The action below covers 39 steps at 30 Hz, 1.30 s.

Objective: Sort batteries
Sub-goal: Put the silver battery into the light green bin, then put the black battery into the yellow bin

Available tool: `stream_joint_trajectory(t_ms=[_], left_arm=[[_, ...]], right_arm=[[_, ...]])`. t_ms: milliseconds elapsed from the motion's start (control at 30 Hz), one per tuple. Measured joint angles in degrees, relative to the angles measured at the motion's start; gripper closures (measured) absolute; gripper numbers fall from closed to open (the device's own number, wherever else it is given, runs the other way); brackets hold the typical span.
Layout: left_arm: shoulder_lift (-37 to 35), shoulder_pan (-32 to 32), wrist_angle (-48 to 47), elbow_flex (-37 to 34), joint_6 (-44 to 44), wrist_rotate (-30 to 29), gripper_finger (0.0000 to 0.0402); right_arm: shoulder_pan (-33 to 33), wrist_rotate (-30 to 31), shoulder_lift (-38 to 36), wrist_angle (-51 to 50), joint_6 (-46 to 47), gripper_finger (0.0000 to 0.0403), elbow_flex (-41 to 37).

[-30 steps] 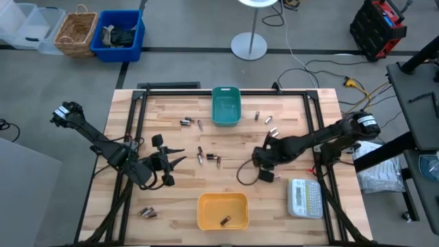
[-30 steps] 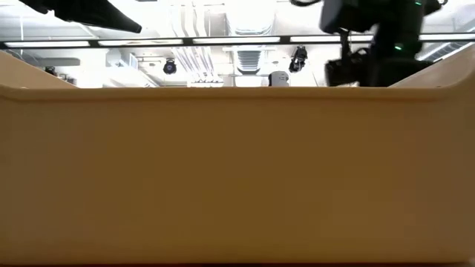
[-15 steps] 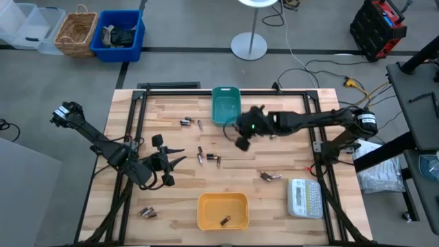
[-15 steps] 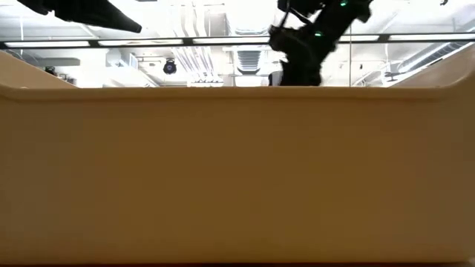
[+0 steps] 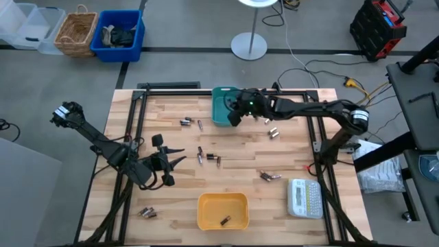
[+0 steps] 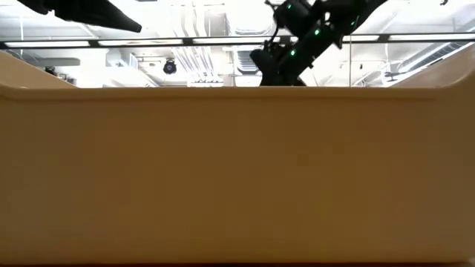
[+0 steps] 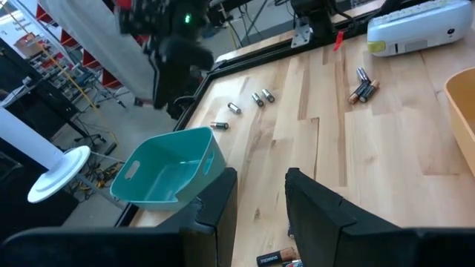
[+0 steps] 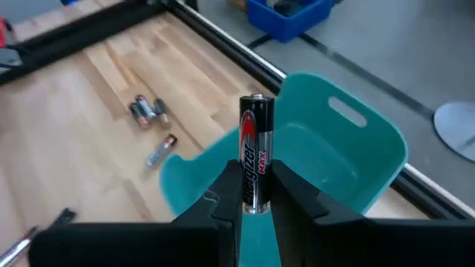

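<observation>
A: Left gripper is parked at the table's left, fingers slightly parted, nothing held. Loose batteries are scattered mid-table.

B: Right gripper is poised over the teal bin, pinching one black-and-silver battery upright, presumably so it can be dropped inside.

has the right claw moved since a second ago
Yes. In the high view the right claw has swung from near the white label maker across the table to the teal bin, where it holds a battery over the bin.
</observation>
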Motion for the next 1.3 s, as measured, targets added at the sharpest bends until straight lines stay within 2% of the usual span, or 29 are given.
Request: stream_joint_trajectory(t_ms=[367,567,800,1000,1167,1300], left_arm=[[0.0,0.0,0.0,0.6,0.0,0.0,0.0306],[0.0,0.0,0.1,0.6,0.0,0.0,0.0306],[0.0,0.0,0.1,0.6,0.0,0.1,0.0306],[0.0,0.0,0.2,0.6,-0.4,0.2,0.0306],[0.0,0.0,0.3,0.6,-1.8,0.2,0.0306],[0.0,0.0,1.6,0.6,-2.7,0.2,0.0306]], right_arm=[[-1.2,-0.2,8.2,-4.3,0.1,0.0359,5.0],[-1.1,-0.2,9.5,-4.8,0.1,0.0336,5.8],[-1.1,-0.2,7.5,-5.0,0.7,0.0309,5.9],[0.0,-1.4,4.0,-6.9,0.0,0.0305,5.9],[4.6,-2.7,-1.7,-10.3,-1.8,0.0324,5.8],[11.5,-2.6,-6.1,-12.2,-2.5,0.0344,4.8]])
